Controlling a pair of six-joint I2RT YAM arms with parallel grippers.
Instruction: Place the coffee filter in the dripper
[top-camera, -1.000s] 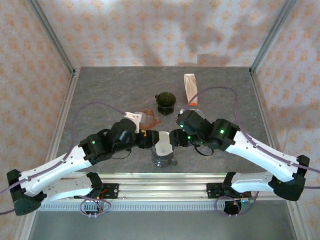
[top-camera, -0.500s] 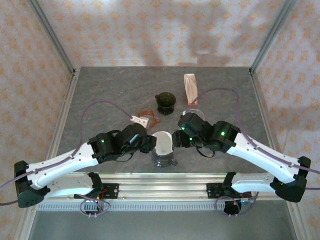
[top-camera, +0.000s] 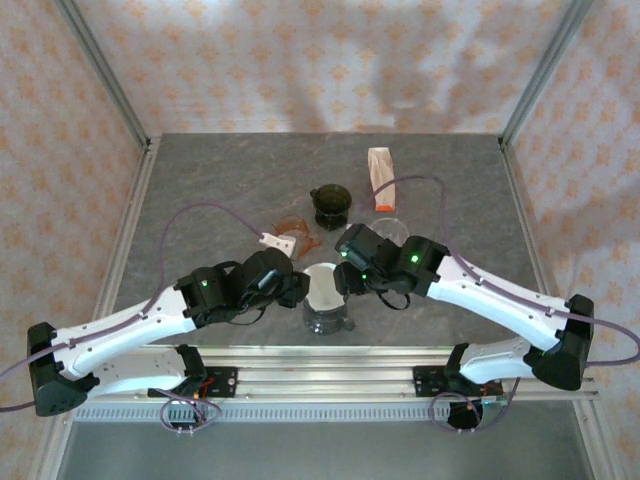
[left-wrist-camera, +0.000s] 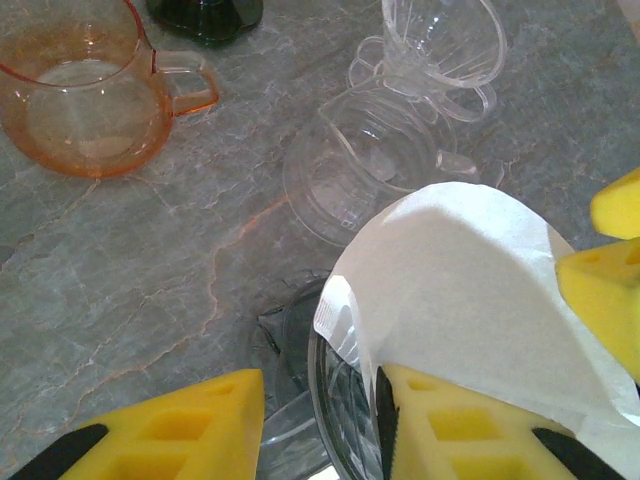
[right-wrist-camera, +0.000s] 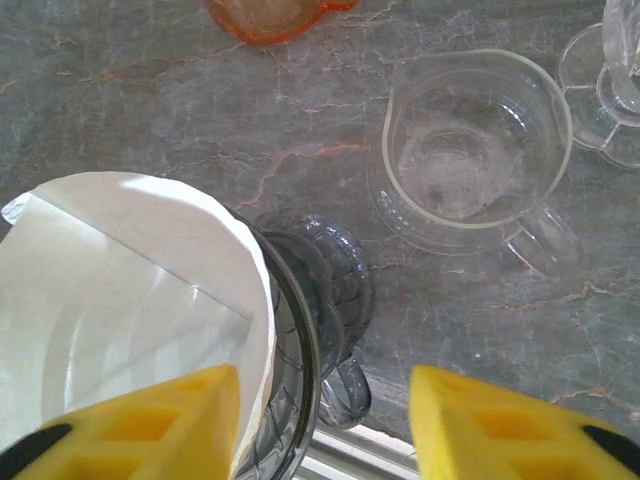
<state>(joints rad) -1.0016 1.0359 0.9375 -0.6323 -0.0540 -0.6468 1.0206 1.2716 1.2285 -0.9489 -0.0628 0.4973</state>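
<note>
Coffee filter (left-wrist-camera: 460, 270) stands in the clear dripper (right-wrist-camera: 300, 340) near the front of the gray surface (left-wrist-camera: 130, 270). The left pincer (left-wrist-camera: 320, 385) is open around the paper's edge and the dripper's rim. The right pincer (right-wrist-camera: 325, 385) is open too, with one finger over the paper.

I've got the dripper (right-wrist-camera: 300, 330) at the near middle of the table (top-camera: 200, 180), with the coffee filter (right-wrist-camera: 130, 290) standing in its mouth. The left gripper (left-wrist-camera: 315, 385) is just left of it and the right gripper (right-wrist-camera: 322, 378) just right. Beyond them a jug (top-camera: 297, 236) stands to the left and a pitcher (right-wrist-camera: 470, 150) to the right. A cup (top-camera: 330, 205) sits farther back between them, and a packet (top-camera: 380, 178) lies farthest, right of the cup.
</note>
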